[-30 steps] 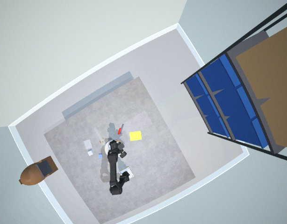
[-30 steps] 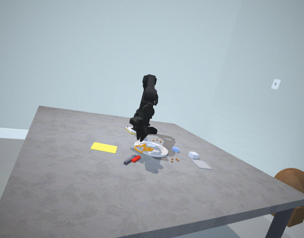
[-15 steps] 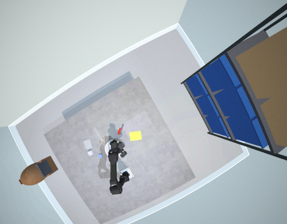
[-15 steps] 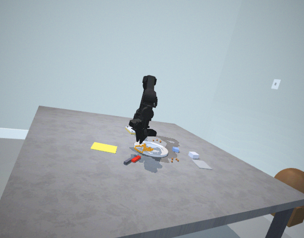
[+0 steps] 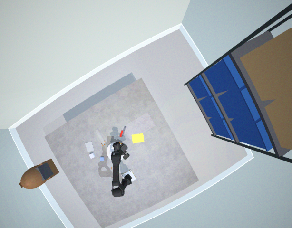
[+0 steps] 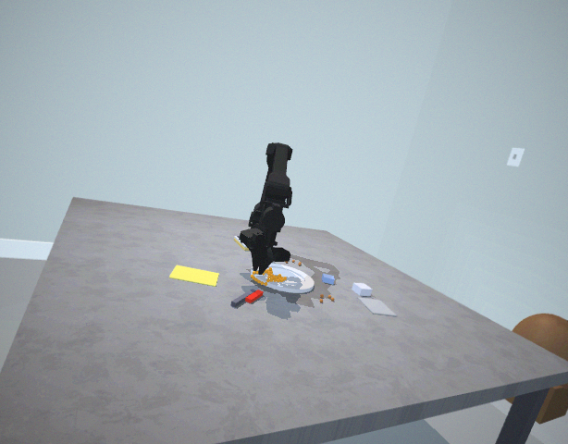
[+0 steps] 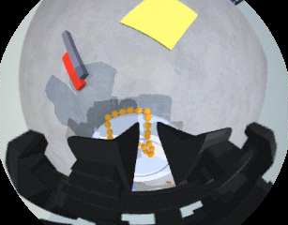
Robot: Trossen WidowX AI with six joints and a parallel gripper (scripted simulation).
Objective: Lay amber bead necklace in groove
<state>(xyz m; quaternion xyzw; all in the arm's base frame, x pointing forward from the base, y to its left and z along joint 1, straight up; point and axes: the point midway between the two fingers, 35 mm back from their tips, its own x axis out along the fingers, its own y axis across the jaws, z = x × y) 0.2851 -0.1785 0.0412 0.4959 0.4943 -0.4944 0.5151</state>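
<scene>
The amber bead necklace (image 5: 120, 143) (image 6: 277, 277) (image 7: 130, 111) lies in an uneven loop on the white round board (image 5: 108, 152) (image 6: 306, 285) (image 7: 155, 166). Part of it is bunched up inside the board; the far run of beads is near the rim. My gripper (image 6: 261, 272) (image 7: 147, 124) points down low at the necklace's side of the board. Its fingers are partly open, with a narrow gap. In the wrist view one strand of beads shows in the gap, with space on both sides. The fingers hide parts of the necklace and board.
A red block (image 5: 121, 133) (image 6: 253, 296) (image 7: 73, 72) and dark bar (image 6: 239, 300) (image 7: 74, 52) lie beside the board. A yellow sheet (image 5: 137, 137) (image 6: 194, 276) (image 7: 159, 21), blue block (image 5: 102, 158) (image 6: 328, 278), white block (image 5: 92, 155) (image 6: 362, 289) and grey tile (image 5: 89, 146) (image 6: 377, 306) lie around.
</scene>
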